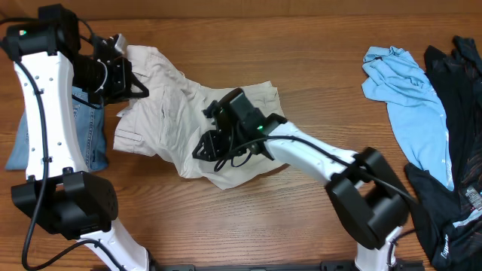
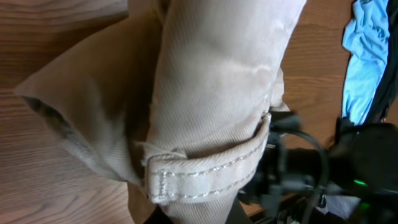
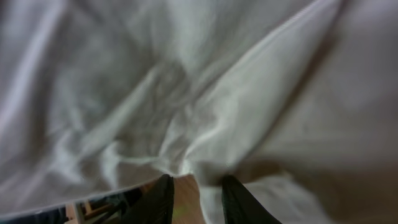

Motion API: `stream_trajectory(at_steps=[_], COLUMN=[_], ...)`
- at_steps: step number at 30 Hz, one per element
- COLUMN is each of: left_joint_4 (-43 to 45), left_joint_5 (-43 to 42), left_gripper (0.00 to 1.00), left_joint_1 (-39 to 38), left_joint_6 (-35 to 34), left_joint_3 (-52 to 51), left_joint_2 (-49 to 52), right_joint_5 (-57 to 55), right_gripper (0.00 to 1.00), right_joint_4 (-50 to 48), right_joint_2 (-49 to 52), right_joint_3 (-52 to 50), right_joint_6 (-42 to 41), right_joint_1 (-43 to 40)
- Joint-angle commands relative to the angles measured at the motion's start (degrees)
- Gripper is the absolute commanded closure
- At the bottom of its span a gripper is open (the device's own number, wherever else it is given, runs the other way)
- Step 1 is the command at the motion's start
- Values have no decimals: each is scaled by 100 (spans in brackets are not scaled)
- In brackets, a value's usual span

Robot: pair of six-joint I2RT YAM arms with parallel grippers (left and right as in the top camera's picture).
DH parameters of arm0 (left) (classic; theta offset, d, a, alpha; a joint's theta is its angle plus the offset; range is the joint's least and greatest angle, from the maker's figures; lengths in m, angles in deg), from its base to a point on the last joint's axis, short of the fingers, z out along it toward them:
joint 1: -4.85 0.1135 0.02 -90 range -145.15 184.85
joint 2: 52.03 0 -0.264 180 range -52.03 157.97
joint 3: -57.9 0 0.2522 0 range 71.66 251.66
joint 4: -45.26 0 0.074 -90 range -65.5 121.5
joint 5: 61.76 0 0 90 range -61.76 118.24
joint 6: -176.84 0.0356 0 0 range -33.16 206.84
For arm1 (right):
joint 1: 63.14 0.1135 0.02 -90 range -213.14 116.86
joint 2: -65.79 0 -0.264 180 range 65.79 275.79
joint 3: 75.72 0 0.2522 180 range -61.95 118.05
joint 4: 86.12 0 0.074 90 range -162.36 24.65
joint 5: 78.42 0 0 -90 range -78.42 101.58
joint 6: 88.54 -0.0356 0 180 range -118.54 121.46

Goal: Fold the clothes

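Observation:
The clothes, a pale beige pair of shorts (image 1: pixel 181 98), lie crumpled on the wooden table left of centre. My left gripper (image 1: pixel 124 79) is shut on their waistband at the upper left. In the left wrist view the shorts (image 2: pixel 211 93) hang from the gripper (image 2: pixel 199 214), a stitched belt loop just above the jaws. My right gripper (image 1: pixel 211 147) points down into the lower middle of the cloth. In the right wrist view the shorts (image 3: pixel 186 81) fill the frame. That gripper (image 3: pixel 194 186) has its fingers a narrow gap apart, a fold edge at their tips and wood showing between them.
Blue denim jeans (image 1: pixel 86 128) lie under the left arm at the table's left edge. A light blue shirt (image 1: pixel 399 83) and a dark garment (image 1: pixel 459 150) lie at the far right. Bare wood spreads along the front and between the shorts and the shirt.

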State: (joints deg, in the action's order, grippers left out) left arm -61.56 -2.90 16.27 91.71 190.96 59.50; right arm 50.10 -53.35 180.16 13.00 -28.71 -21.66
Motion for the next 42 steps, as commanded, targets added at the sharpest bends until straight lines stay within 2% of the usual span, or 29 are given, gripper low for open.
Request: stream_trajectory(at_steps=[1, 10, 18, 20, 28, 35, 39, 41, 42], left_joint_4=[0, -42, 59, 131, 247, 247, 315, 358, 398], left_joint_5=[-417, -608, -94, 42, 616, 610, 629, 719, 846], left_gripper=[96, 95, 95, 96, 96, 96, 95, 95, 95], left_joint_1=[-190, -732, -931, -920, -920, -1095, -1331, -1460, -1567], left_joint_6=[-162, -273, -385, -470, -509, -638, -756, -804, -931], left_joint_3=[173, 173, 173, 173, 173, 173, 170, 170, 160], left_joint_2=[-181, -181, -181, -181, -181, -177, -155, -127, -101], right_joint_5=[426, 964, 890, 758, 503, 289, 295, 310, 308], right_gripper=[71, 70, 70, 64, 63, 62, 62, 62, 59], right_joint_4=[-282, -1187, -1434, -1182, -76, 1488, 2457, 2855, 3132], right_joint_2=[278, 461, 461, 459, 229, -577, -667, -667, -667], right_joint_3=[22, 22, 24, 24, 24, 24, 22, -11, -11], right_joint_6=[-313, -463, -459, -459, -393, 240, 391, 699, 1121], right_joint_1=[122, 275, 459, 389, -417, -1475, -1805, -1821, -1797])
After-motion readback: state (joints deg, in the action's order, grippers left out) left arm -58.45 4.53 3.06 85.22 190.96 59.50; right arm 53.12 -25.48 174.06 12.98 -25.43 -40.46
